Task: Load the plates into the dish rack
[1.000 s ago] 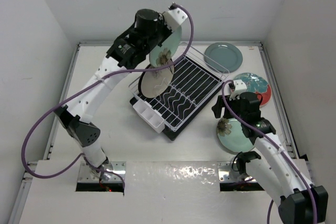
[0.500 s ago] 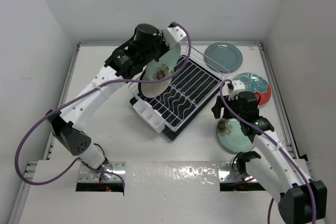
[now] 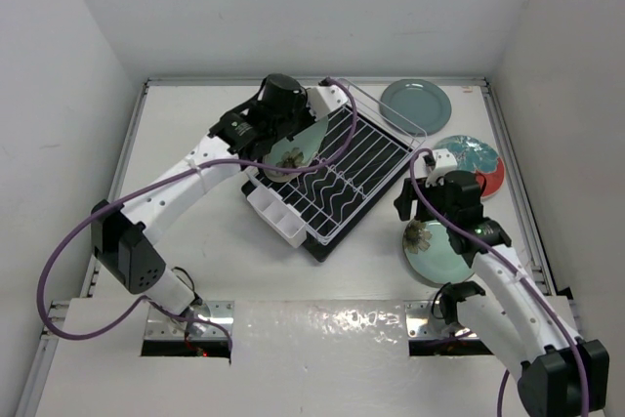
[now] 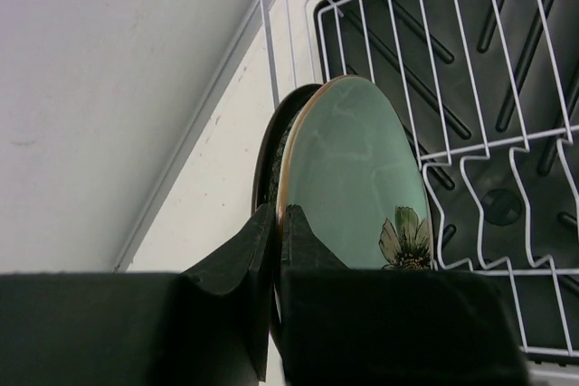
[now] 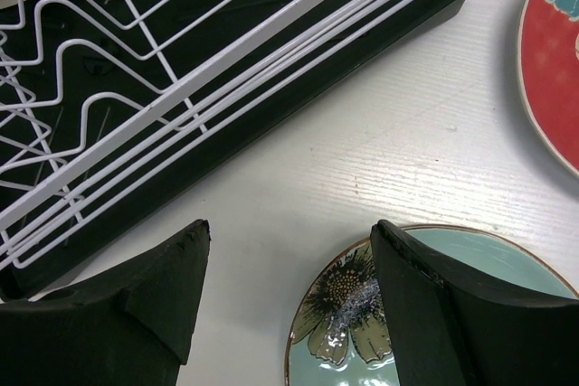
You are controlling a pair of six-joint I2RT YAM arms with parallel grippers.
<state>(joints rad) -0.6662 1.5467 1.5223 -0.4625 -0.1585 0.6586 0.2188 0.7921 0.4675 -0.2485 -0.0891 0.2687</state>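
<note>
My left gripper (image 3: 291,132) is shut on the rim of a pale green flower plate (image 3: 293,154), which stands on edge in the white wire dish rack (image 3: 363,155). In the left wrist view the fingers (image 4: 262,232) pinch that plate (image 4: 357,187), and a dark-rimmed plate (image 4: 261,162) stands right behind it. My right gripper (image 3: 435,204) is open and empty above the far left edge of a second pale green flower plate (image 3: 437,253) lying flat on the table; it also shows in the right wrist view (image 5: 407,323). A grey-teal plate (image 3: 415,104) and a red plate (image 3: 480,165) lie flat at the right.
The rack's white cutlery box (image 3: 273,214) is at its near left end. The black tray edge (image 5: 298,88) lies just beyond my right gripper (image 5: 289,232), with the red plate (image 5: 552,70) to its right. White walls enclose the table on three sides.
My left arm has lowered the pale green plate from above the rack down into it, in front of the cream plate. The right arm has not moved.
</note>
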